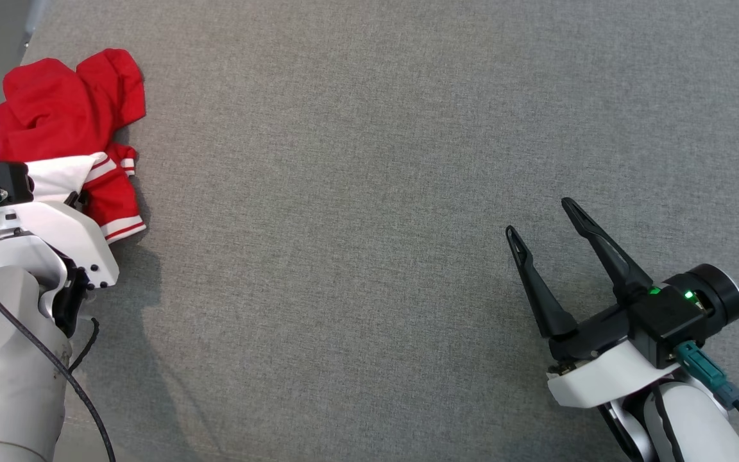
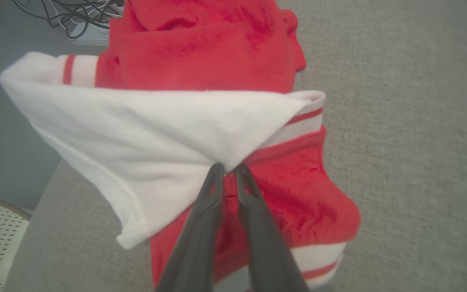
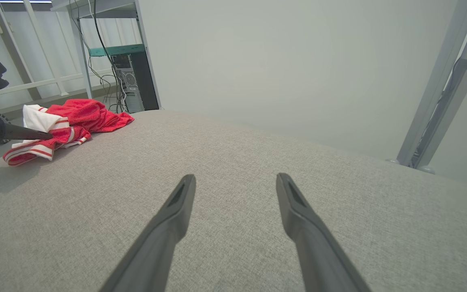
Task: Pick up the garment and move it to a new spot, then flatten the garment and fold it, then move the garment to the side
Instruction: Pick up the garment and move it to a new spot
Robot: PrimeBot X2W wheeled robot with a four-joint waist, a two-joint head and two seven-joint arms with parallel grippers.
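We are right at the start of the job. The garment (image 1: 68,109), red with white parts and stripes, lies in a bunched-up heap at the far left corner of the grey counter (image 1: 376,160), close to its left edge. Our left end effector (image 2: 228,167) is squeezed almost shut on a fold of the white cloth, so we think we have a good hold on it. Our right end effector (image 1: 540,218) is well apart from the heap, at the near right, spread wide with nothing in it. The garment is not yet at a new spot. We think almost everything is left to do: lifting and moving it, smoothing it flat, folding it, and putting it to the side.
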